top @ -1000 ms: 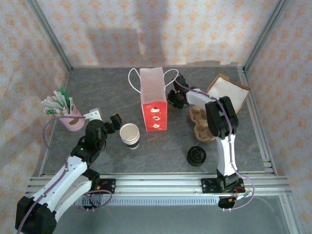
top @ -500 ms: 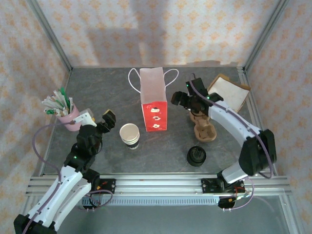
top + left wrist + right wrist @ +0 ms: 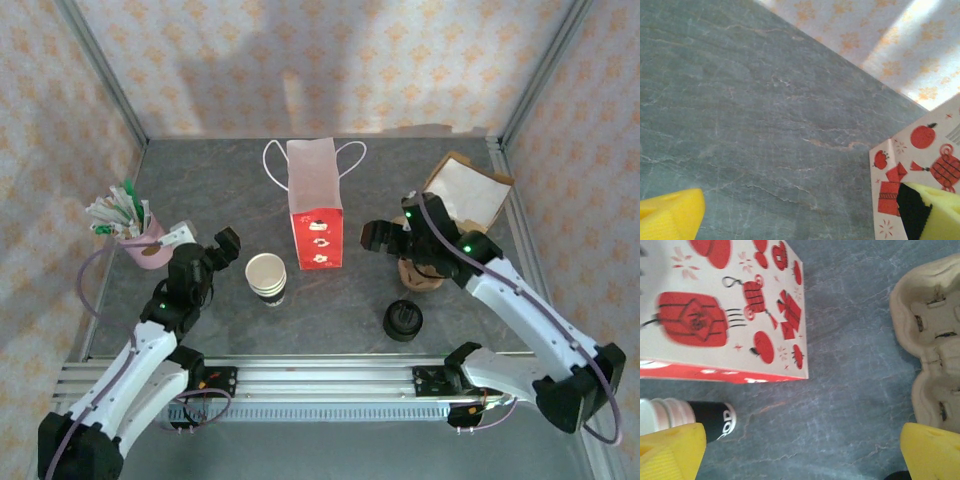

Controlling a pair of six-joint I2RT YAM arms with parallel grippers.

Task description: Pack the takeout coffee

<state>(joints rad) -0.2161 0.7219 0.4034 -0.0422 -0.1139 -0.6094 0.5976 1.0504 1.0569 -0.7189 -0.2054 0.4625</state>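
Top view shows your right gripper (image 3: 378,238) with jaws spread wide, holding nothing, between the red bag (image 3: 315,225) and the cup carrier (image 3: 935,305). Your left gripper (image 3: 203,243) is spread wide too, empty, left of the cup stack (image 3: 266,276). Where the lidded coffee lies, you cannot tell.

Right wrist view: the paper bag (image 3: 725,315) runs off the top and left edges, its upper-left print blurred. The pulp carrier (image 3: 935,340) is cut by the right edge, the stacked cups (image 3: 705,417) by the left. From above, the right arm (image 3: 520,300) covers part of the carrier.
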